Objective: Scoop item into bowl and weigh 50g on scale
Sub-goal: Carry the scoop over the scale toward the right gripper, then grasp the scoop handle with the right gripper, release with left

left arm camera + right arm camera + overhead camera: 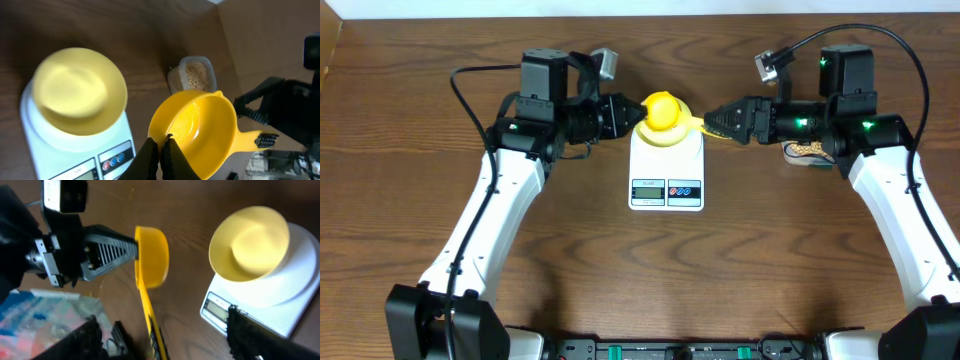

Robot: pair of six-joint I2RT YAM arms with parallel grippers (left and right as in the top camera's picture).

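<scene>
The white scale stands at mid-table with the pale-yellow bowl on it. No beans show in the bowl. My left gripper is shut on the rim of the yellow measuring scoop, held empty above the scale's far end. The scoop's handle lies between the fingers of my right gripper, which is open. Tan beans fill the clear tub, which is partly hidden under my right arm.
The scale's display and its red and blue buttons face the near edge. A coloured patterned sheet shows off the table, on the left arm's side. Both arms meet over the scale's far end.
</scene>
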